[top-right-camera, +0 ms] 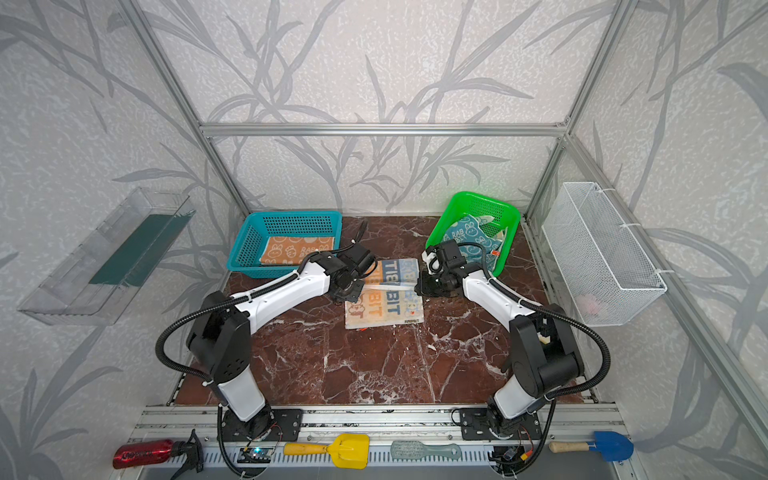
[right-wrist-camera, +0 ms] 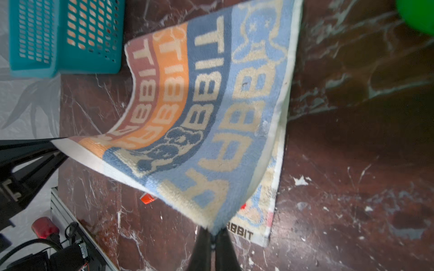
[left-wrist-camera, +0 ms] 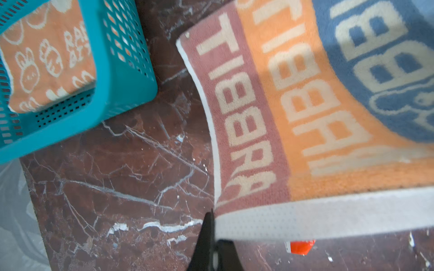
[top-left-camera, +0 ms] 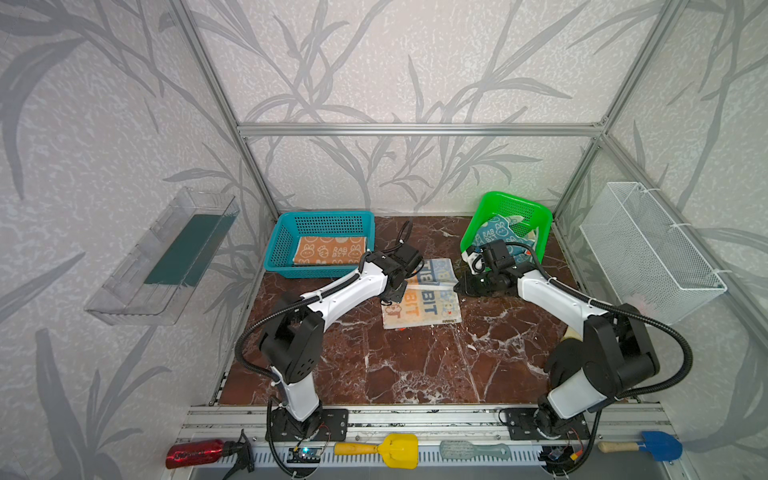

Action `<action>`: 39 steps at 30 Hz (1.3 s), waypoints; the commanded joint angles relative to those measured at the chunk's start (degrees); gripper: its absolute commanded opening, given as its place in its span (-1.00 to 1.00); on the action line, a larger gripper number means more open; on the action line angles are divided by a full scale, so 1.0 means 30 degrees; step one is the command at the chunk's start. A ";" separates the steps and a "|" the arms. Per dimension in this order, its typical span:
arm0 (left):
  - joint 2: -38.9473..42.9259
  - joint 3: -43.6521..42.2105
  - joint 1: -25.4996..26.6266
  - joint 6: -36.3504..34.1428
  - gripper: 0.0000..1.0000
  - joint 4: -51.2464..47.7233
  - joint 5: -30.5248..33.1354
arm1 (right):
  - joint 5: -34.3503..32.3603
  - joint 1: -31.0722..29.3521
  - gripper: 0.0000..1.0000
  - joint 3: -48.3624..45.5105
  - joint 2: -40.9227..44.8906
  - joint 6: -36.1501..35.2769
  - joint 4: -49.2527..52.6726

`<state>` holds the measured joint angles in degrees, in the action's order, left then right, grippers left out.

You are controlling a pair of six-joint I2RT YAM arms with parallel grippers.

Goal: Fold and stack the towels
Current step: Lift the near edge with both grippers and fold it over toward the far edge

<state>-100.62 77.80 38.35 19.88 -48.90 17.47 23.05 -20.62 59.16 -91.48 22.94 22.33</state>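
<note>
Left gripper [left-wrist-camera: 212,225]: pinched tight on a striped towel [top-left-camera: 422,301] corner, lifted.
Right gripper [right-wrist-camera: 213,232]: clamped on the other raised corner.
Striped towel: mid-table [top-left-camera: 415,365], one half held up over the flat half.
Orange towel [top-left-camera: 328,249]: lying flat in the teal basket [top-left-camera: 278,241].
Blue towel [top-left-camera: 496,235]: crumpled in the green basket [top-left-camera: 536,216].

table [top-left-camera: 415,365]: red-brown marble, white veins
striped towel [top-left-camera: 432,305]: bands of dusty pink, orange, dark blue and light blue; cream "RABBIT" letters and bunny outlines; white hem
orange towel [top-left-camera: 328,250]: orange, cream-white bunnies and letters
teal-blue towel [top-left-camera: 496,235]: teal-blue, white bunnies and letters
teal basket [top-left-camera: 280,245], 10 o'clock on the table: teal, perforated grid
green basket [top-left-camera: 519,208], 1 o'clock: bright green, perforated grid
walls [top-left-camera: 374,62]: pale grey, darker grey leaf print
</note>
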 commanded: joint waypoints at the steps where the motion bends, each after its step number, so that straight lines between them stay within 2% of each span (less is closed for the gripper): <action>1: 0.0208 -0.1674 0.0161 0.1436 -1.00 -0.0533 0.0271 | -0.0865 0.0079 -1.00 -0.1615 -0.0316 -0.0073 0.0622; 5: -0.0090 -0.3018 0.0406 0.1747 -1.00 0.0092 0.0569 | -0.0658 -0.0010 -1.00 -0.2975 -0.0813 0.0174 -0.0415; 13: -0.0953 -0.3197 0.0489 0.1573 -1.00 0.0393 0.0654 | -0.0600 -0.0374 -1.00 -0.3146 -0.2826 0.0264 -0.1333; 19: -0.0608 -0.3292 0.0636 0.1400 -1.00 0.0382 0.0533 | -0.0942 -0.0509 -1.00 -0.2720 -0.2205 0.0041 -0.0606; 27: 0.1114 -0.2656 0.0839 0.1318 -1.00 -0.0354 0.1178 | -0.1765 -0.0494 -0.98 -0.2389 0.0669 -0.0590 0.1365; 39: 0.0421 -0.4325 0.1820 0.2382 -1.00 0.0451 0.0640 | -0.1613 -0.0509 -0.91 -0.4015 -0.0705 -0.0450 0.0015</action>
<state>-98.76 66.32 44.16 24.27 -43.70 15.81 22.13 -22.76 48.36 -92.71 21.61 20.27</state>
